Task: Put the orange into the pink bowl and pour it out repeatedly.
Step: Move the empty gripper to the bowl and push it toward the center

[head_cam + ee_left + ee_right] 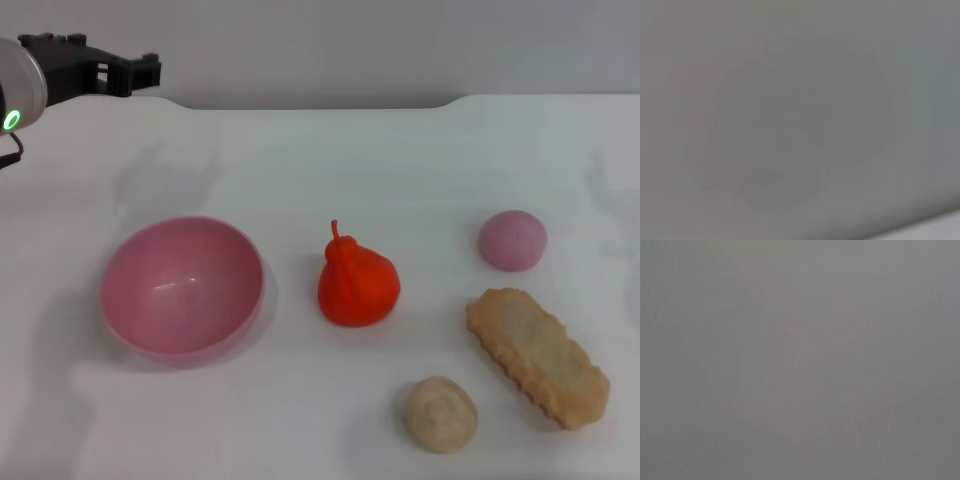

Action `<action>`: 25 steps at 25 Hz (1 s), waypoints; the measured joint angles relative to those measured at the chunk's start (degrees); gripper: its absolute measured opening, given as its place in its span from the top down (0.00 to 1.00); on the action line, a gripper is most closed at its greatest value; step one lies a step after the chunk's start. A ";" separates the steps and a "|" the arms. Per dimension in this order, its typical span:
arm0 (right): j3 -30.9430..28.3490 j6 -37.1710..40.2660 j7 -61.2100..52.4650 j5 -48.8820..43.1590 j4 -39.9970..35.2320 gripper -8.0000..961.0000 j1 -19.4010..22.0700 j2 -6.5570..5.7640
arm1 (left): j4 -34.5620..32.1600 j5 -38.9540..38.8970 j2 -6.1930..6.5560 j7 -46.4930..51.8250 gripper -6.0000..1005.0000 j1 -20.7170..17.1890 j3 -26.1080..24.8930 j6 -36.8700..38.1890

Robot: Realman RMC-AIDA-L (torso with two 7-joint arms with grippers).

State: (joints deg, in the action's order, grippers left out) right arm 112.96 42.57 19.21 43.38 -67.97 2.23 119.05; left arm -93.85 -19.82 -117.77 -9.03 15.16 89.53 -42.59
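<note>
The orange [358, 283], a glossy orange-red pear-shaped toy with a small stem, stands upright on the white table in the head view, near the middle. The pink bowl [181, 287] sits empty and upright to its left, a small gap away. My left gripper [120, 70] is high at the far left back corner, well away from both. My right gripper is out of view. Both wrist views show only a plain grey surface.
A pale pink ball [512, 240] lies right of the orange. A beige ridged biscuit-like piece [537, 356] lies at the front right, and a beige lump [441, 413] in front of the orange. The table's back edge [320, 103] meets a grey wall.
</note>
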 joint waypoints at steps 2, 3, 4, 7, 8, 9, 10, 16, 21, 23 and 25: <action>-0.36 -0.44 0.00 0.07 0.20 0.15 -0.36 -0.08 | -4.87 0.02 0.00 -0.02 0.18 -0.22 -0.84 -8.20; -0.67 -0.91 0.00 0.09 0.28 0.15 -0.60 -0.10 | -6.69 0.00 0.01 -0.02 0.18 -0.38 -1.03 -10.72; -1.01 -1.57 0.00 0.09 0.36 0.15 -0.86 -0.13 | -8.45 0.01 0.02 -0.02 0.18 -0.51 -1.28 -13.38; -1.56 -3.02 0.00 0.12 0.46 0.15 -1.42 -0.24 | -11.39 0.38 0.02 -0.04 0.18 -0.42 -1.81 -21.36; -1.62 -3.16 -0.01 0.13 0.50 0.15 -1.51 -0.26 | -11.69 0.82 0.00 -0.04 0.18 -0.22 -1.84 -23.54; -1.68 -3.18 -0.02 0.13 0.60 0.15 -1.60 -0.28 | -11.76 1.27 -0.04 -0.02 0.18 0.03 -1.76 -24.96; -1.79 -3.20 -0.04 0.14 0.74 0.15 -1.72 -0.29 | -11.79 1.63 -0.06 0.03 0.18 0.19 -1.60 -25.69; -2.11 -3.27 -0.08 0.13 1.91 0.15 -2.58 -0.34 | -12.36 2.91 -0.21 0.53 0.18 1.52 -0.37 -30.95; -2.15 -3.63 -0.10 0.13 2.47 0.15 -2.83 -0.39 | -11.94 2.57 -0.25 1.17 0.18 2.72 0.31 -35.91; -2.34 -3.64 -0.10 0.08 2.52 0.15 -2.84 -0.39 | -11.95 2.57 -0.27 1.32 0.18 2.73 0.93 -36.40; -2.59 -3.64 -0.09 -0.09 2.51 0.15 -2.86 -0.38 | -11.17 2.62 -0.27 1.60 0.19 2.81 1.73 -36.82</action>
State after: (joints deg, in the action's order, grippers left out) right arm 110.38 38.93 19.12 43.29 -65.46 -0.64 118.67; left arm -105.02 -17.20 -118.04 -7.43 17.96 91.26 -79.41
